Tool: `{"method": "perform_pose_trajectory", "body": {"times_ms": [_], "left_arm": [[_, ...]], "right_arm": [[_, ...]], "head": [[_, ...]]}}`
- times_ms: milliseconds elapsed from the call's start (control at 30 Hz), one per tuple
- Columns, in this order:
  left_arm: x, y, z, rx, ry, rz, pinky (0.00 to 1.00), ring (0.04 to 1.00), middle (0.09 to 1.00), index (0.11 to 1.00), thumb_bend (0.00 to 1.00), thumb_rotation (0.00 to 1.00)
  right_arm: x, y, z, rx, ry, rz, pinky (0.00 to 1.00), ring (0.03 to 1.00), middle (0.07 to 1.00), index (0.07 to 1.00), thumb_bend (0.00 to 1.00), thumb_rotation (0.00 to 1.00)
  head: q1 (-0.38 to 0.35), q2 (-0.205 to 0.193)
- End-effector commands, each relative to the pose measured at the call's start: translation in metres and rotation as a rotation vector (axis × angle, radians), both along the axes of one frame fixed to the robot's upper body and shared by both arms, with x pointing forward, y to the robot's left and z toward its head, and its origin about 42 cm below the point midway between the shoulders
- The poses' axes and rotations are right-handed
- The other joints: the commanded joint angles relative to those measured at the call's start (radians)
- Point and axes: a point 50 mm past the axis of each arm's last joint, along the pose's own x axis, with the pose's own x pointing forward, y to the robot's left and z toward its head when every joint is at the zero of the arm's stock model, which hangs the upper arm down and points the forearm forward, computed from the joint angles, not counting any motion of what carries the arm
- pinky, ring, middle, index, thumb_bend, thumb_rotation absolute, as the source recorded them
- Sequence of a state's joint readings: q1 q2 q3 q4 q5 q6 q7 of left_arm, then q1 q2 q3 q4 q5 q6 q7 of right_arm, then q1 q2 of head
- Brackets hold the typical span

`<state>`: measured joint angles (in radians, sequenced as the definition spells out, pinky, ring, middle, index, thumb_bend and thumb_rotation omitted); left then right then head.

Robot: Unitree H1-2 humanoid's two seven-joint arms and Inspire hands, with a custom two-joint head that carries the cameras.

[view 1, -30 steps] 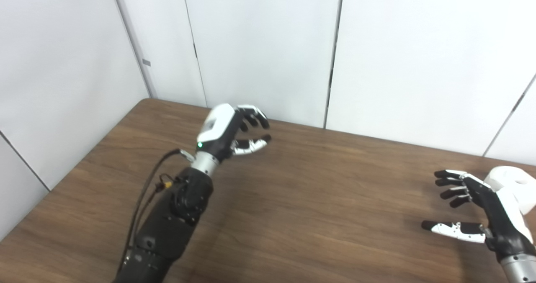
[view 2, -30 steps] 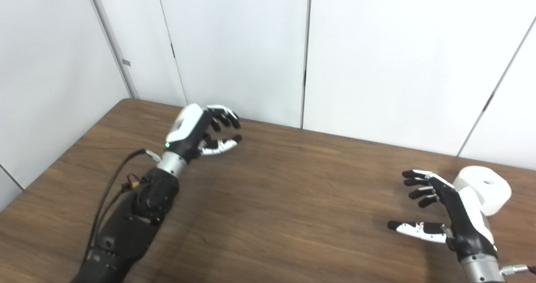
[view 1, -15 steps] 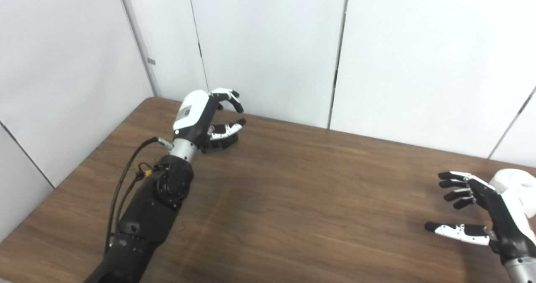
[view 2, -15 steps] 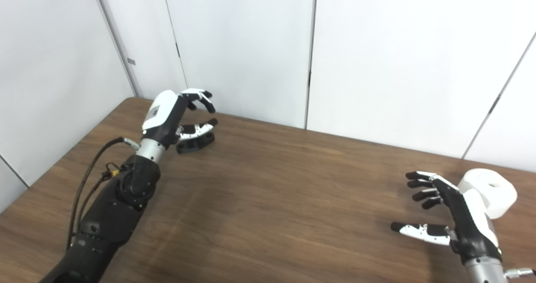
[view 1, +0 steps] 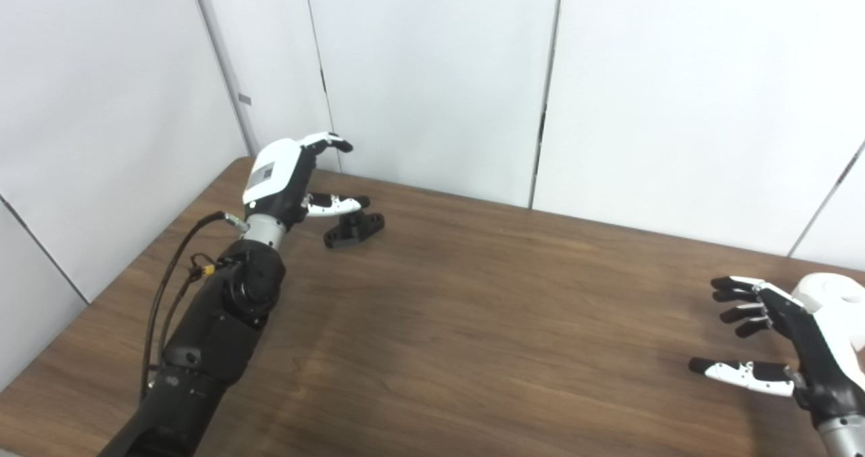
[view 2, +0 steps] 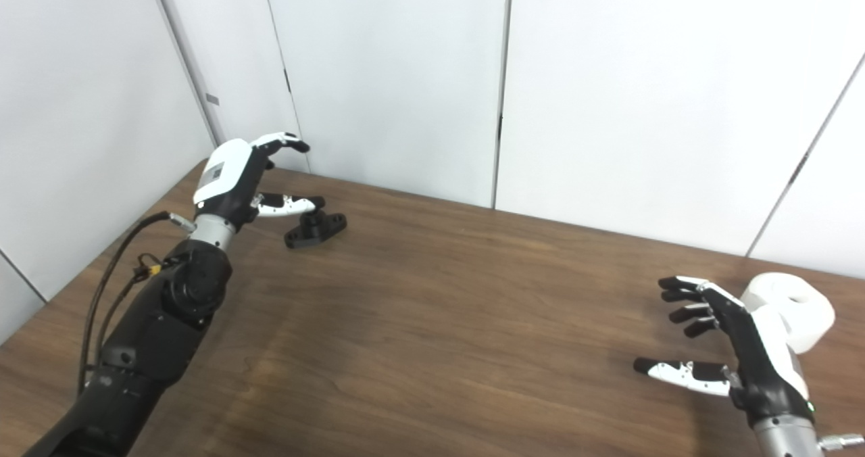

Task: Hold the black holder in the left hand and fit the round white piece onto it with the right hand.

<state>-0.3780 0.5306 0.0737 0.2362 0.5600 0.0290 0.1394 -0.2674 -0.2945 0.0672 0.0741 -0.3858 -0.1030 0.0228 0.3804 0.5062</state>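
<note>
Our left hand (view 1: 287,180) hovers spread just left of the black holder (view 1: 354,229) lying on the counter's (view 1: 473,322) far left. Our right hand (view 2: 740,352), also spread, waits beside the round white piece (view 2: 797,308) at near right. We judge grasping the holder comes next.

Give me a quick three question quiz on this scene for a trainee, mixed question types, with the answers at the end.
1. True or false: the left hand is holding the black holder.
2. Which hand is nearer the round white piece? A) left B) right
3. Fill in: the black holder rests on the ____.

Key
1. False. The hand is open beside the holder, which lies on the table.
2. B. The right hand, also open, is just in front of the piece.
3. Table.
</note>
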Motion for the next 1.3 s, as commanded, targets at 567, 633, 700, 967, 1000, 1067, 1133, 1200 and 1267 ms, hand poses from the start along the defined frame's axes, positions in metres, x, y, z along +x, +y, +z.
{"method": "perform_pose_trajectory", "body": {"times_ms": [567, 633, 700, 967, 1000, 1067, 1133, 1200, 1267], "left_arm": [[0.015, 0.023, 0.015, 0.144, 0.191, 0.092, 0.68, 0.908, 0.902, 0.752, 0.97, 0.36], [0.018, 0.023, 0.014, 0.17, 0.228, 0.104, 0.7, 0.911, 0.903, 0.75, 0.98, 0.36], [0.021, 0.023, 0.015, 0.181, 0.247, 0.113, 0.71, 0.918, 0.906, 0.75, 0.99, 0.36], [0.029, 0.021, 0.011, 0.22, 0.29, 0.122, 0.74, 0.935, 0.92, 0.759, 1.0, 0.43], [0.029, 0.022, 0.009, 0.222, 0.293, 0.123, 0.73, 0.936, 0.92, 0.76, 1.0, 0.44], [0.031, 0.022, 0.007, 0.229, 0.297, 0.127, 0.72, 0.933, 0.918, 0.76, 1.0, 0.44], [0.031, 0.023, 0.004, 0.229, 0.303, 0.133, 0.71, 0.926, 0.913, 0.757, 1.0, 0.42], [0.031, 0.024, 0.0, 0.219, 0.302, 0.137, 0.72, 0.926, 0.912, 0.757, 1.0, 0.4], [0.031, 0.023, -0.003, 0.211, 0.302, 0.142, 0.73, 0.924, 0.91, 0.756, 1.0, 0.38]], "right_arm": [[0.005, -0.005, 0.026, 0.002, -0.084, 0.007, 0.49, 0.591, 0.689, 0.71, 0.71, 0.0], [0.005, -0.006, 0.026, 0.005, -0.084, 0.008, 0.5, 0.596, 0.689, 0.71, 0.71, 0.0], [0.006, -0.006, 0.027, 0.002, -0.087, 0.006, 0.5, 0.598, 0.688, 0.708, 0.72, 0.0], [0.004, -0.005, 0.029, -0.005, -0.079, -0.003, 0.5, 0.6, 0.69, 0.706, 0.72, 0.0], [0.004, -0.005, 0.029, -0.004, -0.078, -0.004, 0.5, 0.601, 0.691, 0.707, 0.72, 0.0], [0.003, -0.005, 0.029, 0.002, -0.073, -0.006, 0.5, 0.602, 0.692, 0.707, 0.73, 0.0], [0.003, -0.005, 0.028, -0.004, -0.078, -0.008, 0.49, 0.598, 0.689, 0.704, 0.73, 0.0], [0.002, -0.006, 0.028, -0.008, -0.081, -0.007, 0.5, 0.595, 0.686, 0.702, 0.73, 0.0], [0.001, -0.006, 0.027, -0.007, -0.08, -0.01, 0.5, 0.594, 0.685, 0.7, 0.73, 0.0]], "head": [[-0.002, 0.005], [-0.004, 0.008], [-0.004, 0.008], [-0.004, 0.01], [-0.004, 0.01], [-0.005, 0.011], [-0.005, 0.013], [-0.007, 0.013], [-0.007, 0.014]]}}
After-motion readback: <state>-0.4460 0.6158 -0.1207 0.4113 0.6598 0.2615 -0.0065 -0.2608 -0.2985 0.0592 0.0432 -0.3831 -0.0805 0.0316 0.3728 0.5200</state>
